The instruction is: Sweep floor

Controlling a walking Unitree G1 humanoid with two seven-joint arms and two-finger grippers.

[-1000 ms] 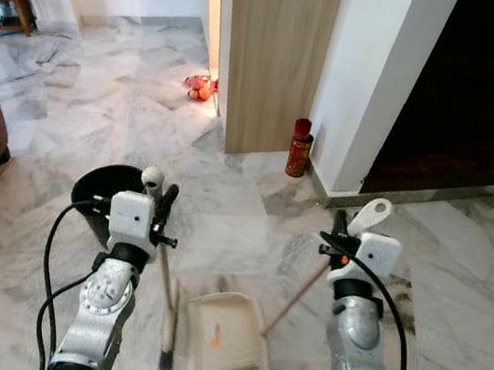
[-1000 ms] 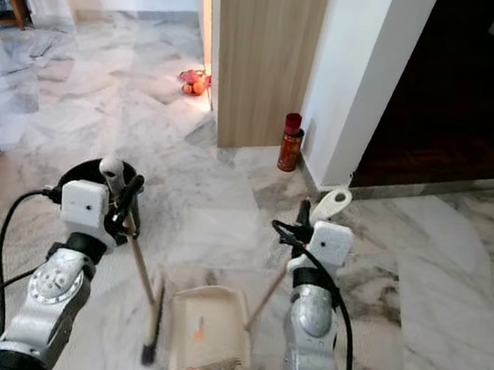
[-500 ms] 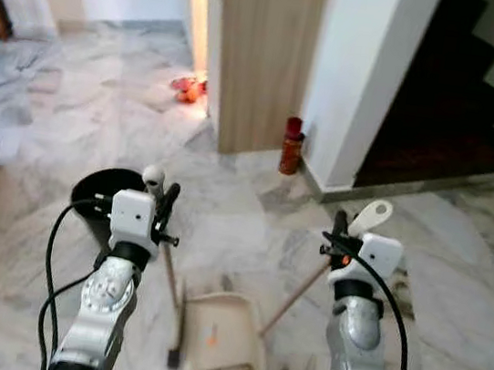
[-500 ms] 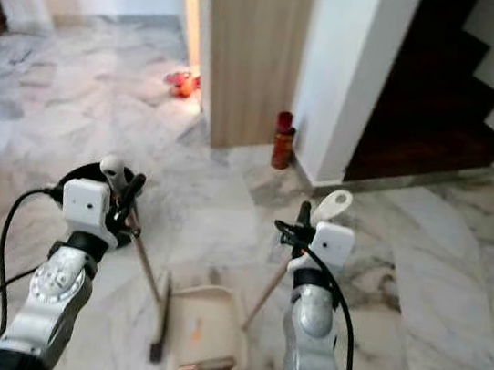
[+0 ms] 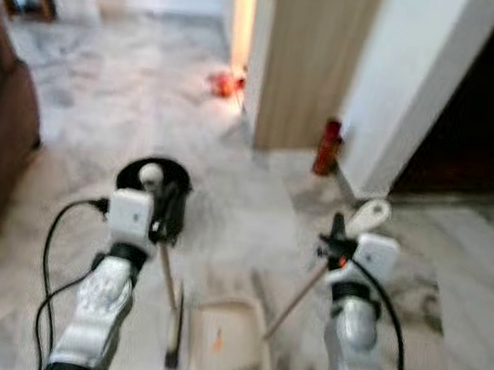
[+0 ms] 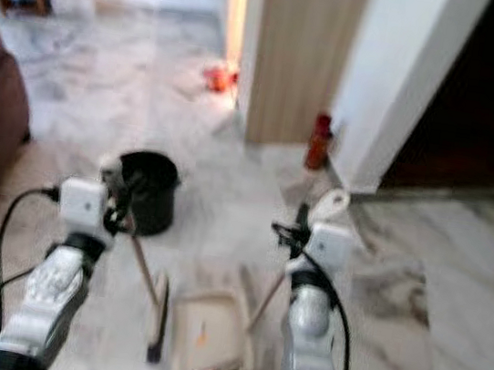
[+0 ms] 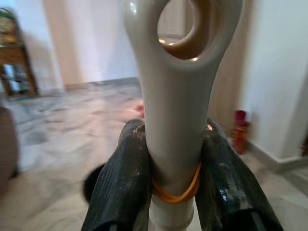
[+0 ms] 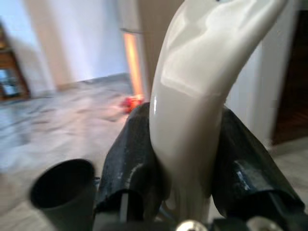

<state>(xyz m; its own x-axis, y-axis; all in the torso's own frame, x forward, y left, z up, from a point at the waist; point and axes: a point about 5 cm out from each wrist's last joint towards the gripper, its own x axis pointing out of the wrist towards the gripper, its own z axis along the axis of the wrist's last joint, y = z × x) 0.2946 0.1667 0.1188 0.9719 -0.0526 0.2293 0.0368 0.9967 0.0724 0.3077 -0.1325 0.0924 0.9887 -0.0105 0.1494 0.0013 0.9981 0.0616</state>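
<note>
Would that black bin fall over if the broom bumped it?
Probably fairly easily. The black bin looks like thin plastic and seems empty, so likely light. It stands upright on smooth marble floor, so a push from the broom might slide it before tipping.

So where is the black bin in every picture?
Left eye view: the black bin stands on the floor behind the left gripper.
Right eye view: just past that gripper.
Left wrist view: a dark rim low beside the fingers.
Right wrist view: low corner, open top.
Shared landmark: the red bottle by the wall.
</note>
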